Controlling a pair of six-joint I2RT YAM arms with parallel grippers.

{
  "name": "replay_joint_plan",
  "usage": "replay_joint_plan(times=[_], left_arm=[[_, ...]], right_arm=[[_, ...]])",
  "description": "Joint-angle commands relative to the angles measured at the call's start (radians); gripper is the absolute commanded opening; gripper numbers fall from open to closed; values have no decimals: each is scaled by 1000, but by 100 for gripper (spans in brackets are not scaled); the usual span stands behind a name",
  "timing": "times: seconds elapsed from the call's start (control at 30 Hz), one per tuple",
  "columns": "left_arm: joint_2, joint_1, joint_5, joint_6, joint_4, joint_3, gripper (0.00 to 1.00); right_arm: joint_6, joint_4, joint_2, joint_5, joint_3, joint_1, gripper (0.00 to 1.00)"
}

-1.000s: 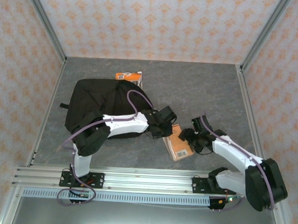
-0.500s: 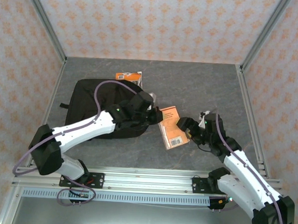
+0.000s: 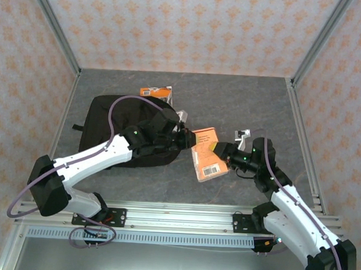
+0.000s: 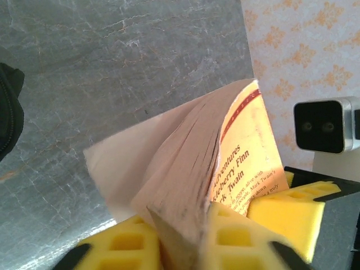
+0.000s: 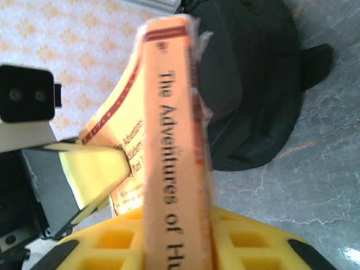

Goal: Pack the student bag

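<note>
Your left gripper [image 4: 174,244] is clamped on the page edge of the orange paperback [image 4: 242,143]. Your right gripper [image 5: 177,247] is pinching the same book by its spine from the other side, so the two hold it between them over the grey table [image 3: 248,108], around the middle of the top view. The student bag [image 3: 117,122] lies flat at centre left of that frame, just behind the left gripper, with a second orange book [image 3: 157,92] poking out at its upper edge.
</note>
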Motion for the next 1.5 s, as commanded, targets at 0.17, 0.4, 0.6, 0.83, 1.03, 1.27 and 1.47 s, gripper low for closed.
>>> replay_joint_plan(times=[0.17, 0.4, 0.6, 0.83, 1.03, 1.27, 1.47], left_arm=[[-138, 50, 66, -58, 134, -130, 85], [-105, 53, 132, -225, 346, -202, 93], [-81, 54, 111, -271, 441, -197, 92], [-37, 52, 120, -311, 543, -172, 75], [-48, 52, 104, -310, 562, -179, 44], [-83, 58, 98, -301, 559, -176, 0], [-176, 84, -24, -337, 556, -213, 0]], right_arm=[[79, 123, -41, 17, 12, -3, 1], [221, 343, -50, 6, -8, -3, 0], [309, 469, -48, 16, -31, -2, 0], [340, 499, -50, 18, -45, 0, 0], [329, 466, -71, 30, -55, 0, 0], [259, 323, -95, 75, -25, 1, 16], [178, 88, -193, 273, 13, 0, 85]])
